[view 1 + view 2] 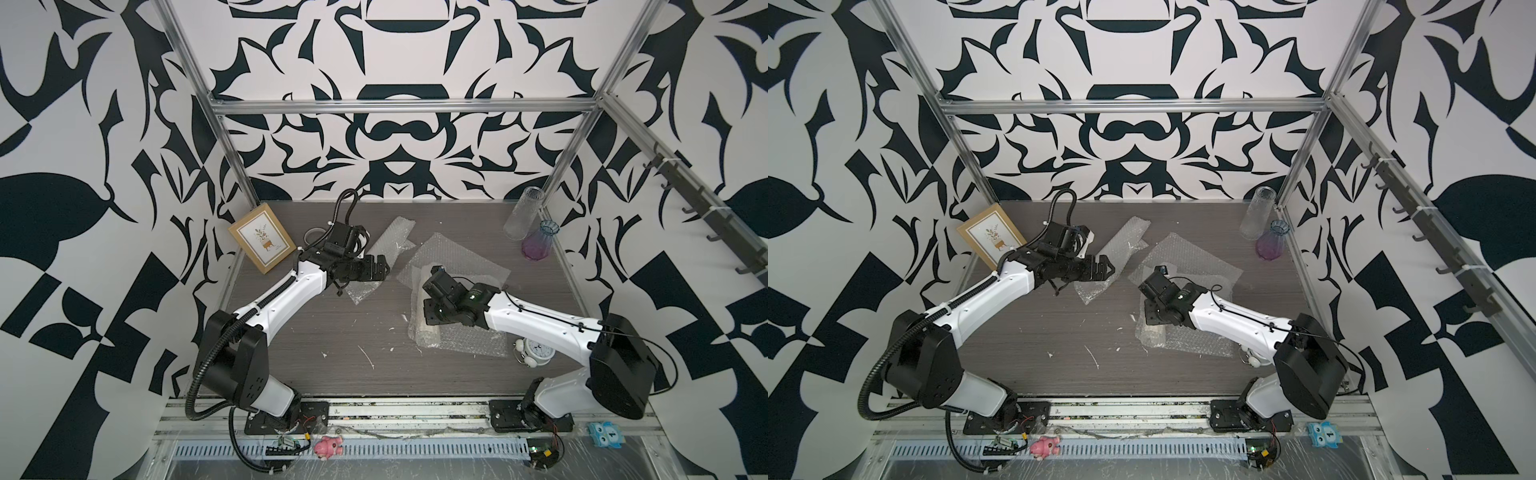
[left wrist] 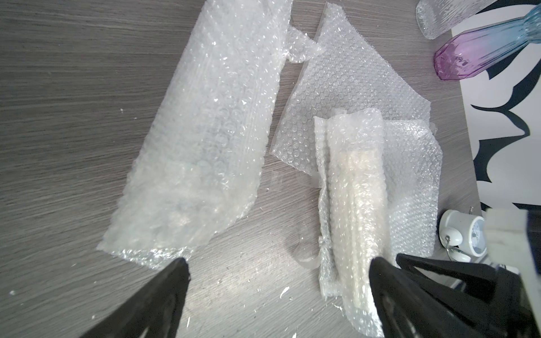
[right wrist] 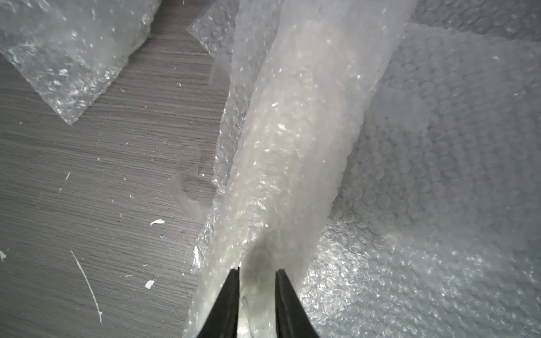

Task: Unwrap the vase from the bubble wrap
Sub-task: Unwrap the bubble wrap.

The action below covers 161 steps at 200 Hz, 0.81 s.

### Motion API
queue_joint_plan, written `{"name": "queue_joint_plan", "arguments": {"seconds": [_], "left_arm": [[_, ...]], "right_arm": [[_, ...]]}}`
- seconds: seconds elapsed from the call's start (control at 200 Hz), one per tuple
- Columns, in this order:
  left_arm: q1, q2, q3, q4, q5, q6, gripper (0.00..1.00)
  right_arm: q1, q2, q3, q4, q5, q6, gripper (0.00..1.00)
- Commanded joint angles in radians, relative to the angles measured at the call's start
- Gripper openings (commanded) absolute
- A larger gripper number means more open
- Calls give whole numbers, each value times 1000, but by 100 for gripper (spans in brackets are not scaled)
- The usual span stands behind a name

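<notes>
The vase point(image 3: 292, 131) is judged to be the pale long form still rolled inside the bubble wrap point(image 2: 354, 190), which lies right of centre on the table point(image 1: 324, 324) in both top views. A fold at one end of the bubble wrap is pinched between the narrowed jaws of the right gripper point(image 3: 257, 292). The left gripper point(image 2: 279, 260) is held spread wide and empty, left of it.

Little is judged done, since the wrap is not yet opened and all the peeling remains. Two loose sheets point(image 2: 205, 131) are spread beside and beneath and might be dragged along. A clear vase point(image 1: 523, 214) and a purple vase point(image 1: 539, 243) are seen at upper right. An alarm clock point(image 1: 536, 353) is seen at lower right and a framed picture point(image 1: 262, 241) at upper left.
</notes>
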Motion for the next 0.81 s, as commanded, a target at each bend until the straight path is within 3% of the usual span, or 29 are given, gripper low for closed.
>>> {"name": "queue_joint_plan", "arguments": {"seconds": [0.0, 0.08, 0.505, 0.8], "left_arm": [[-3, -29, -21, 14, 18, -12, 99], [-4, -30, -24, 18, 18, -16, 99], [-12, -42, -2, 26, 23, -40, 99], [-25, -16, -1, 28, 23, -34, 99]], "right_arm": [[5, -26, -11, 3, -8, 19, 11], [6, -37, -8, 2, -8, 20, 0], [11, -41, 117, -22, -8, -9, 0], [12, -124, 94, -31, 29, 13, 0]]}}
